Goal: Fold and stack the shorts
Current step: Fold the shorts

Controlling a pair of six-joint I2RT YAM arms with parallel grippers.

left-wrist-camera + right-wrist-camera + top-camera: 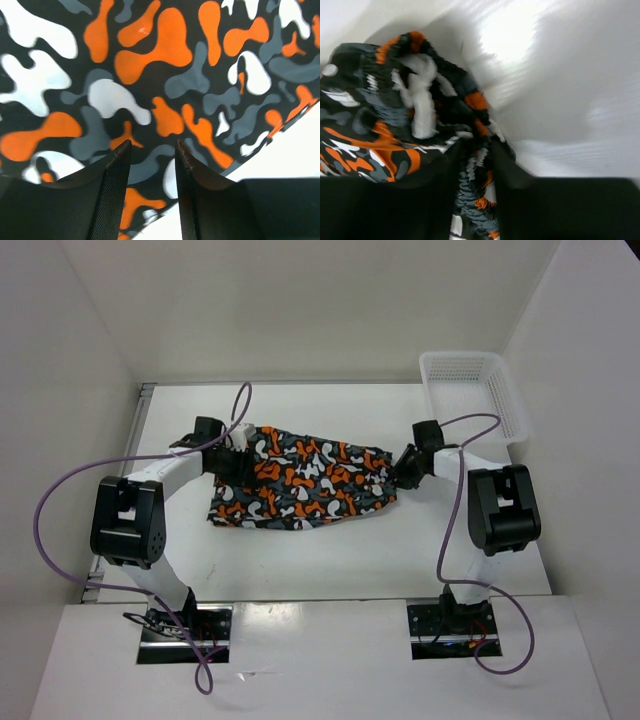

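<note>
Camouflage on the table: from my remote seat I see the shorts [300, 480] lying across the middle of the white tabletop [300, 560], their length running left to right. The soft fabric carries orange, black, grey and white blotches. The left part lies broad and fairly flat, its near-left corner reaching nearest to me. Towards the right the cloth narrows, and the right end is gathered into a crumpled bunch with a ruched elastic edge.

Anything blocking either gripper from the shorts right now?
Nothing visible does. The right gripper has a bunched edge of the shorts between its fingers. The left gripper sits right over the fabric at the other end. The white basket stands apart at the far right corner.
</note>
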